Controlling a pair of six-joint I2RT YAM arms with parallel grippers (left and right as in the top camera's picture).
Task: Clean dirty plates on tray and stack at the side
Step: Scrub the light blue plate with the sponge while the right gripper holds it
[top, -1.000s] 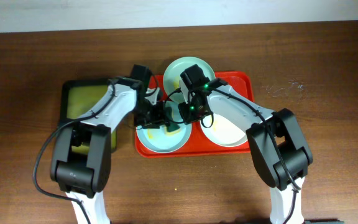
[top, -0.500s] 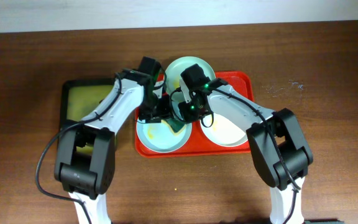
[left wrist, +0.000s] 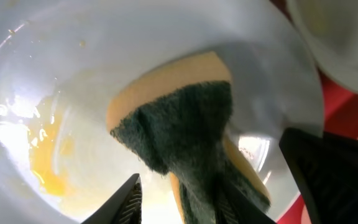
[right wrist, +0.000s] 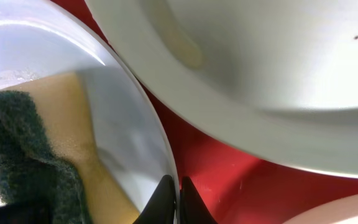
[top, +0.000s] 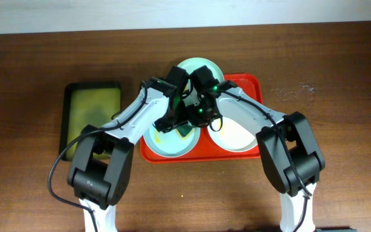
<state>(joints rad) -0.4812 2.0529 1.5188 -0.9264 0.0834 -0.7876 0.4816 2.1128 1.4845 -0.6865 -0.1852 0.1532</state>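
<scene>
The red tray (top: 253, 87) lies mid-bench (top: 340, 64) and carries all three plates. One mint plate (top: 195, 63) sits at its 12 o'clock, overlapping the far rim. The white plate (top: 234, 138) is at 5 o'clock. The near mint plate (top: 172, 147) is at 7 o'clock, and both arms meet over it.

The left pincer (top: 172, 121) reaches in from 9 o'clock and hangs above this near plate. In its wrist view a sponge (left wrist: 185, 130), yellow with a dark green scouring face, stands between its fingers (left wrist: 132, 193) with its far end on the plate's floor. A thin pale gap shows beside the sponge on the left side only, so I cannot tell whether the fingers squeeze it or only flank it. A wet yellow smear (left wrist: 45, 168) lies on the plate at the sponge's 8 o'clock, apart from it.

The right pincer (right wrist: 177, 183) comes in from 3 o'clock. Its tips are pressed almost together on the near plate's rim, one tip inside the rim and one outside, pinching it at the plate's 2 o'clock edge. Red tray floor shows just beyond that rim.

A small tray (top: 92, 106), black-rimmed and yellow-green inside, lies at the red tray's 9 o'clock, near it but not touching.
</scene>
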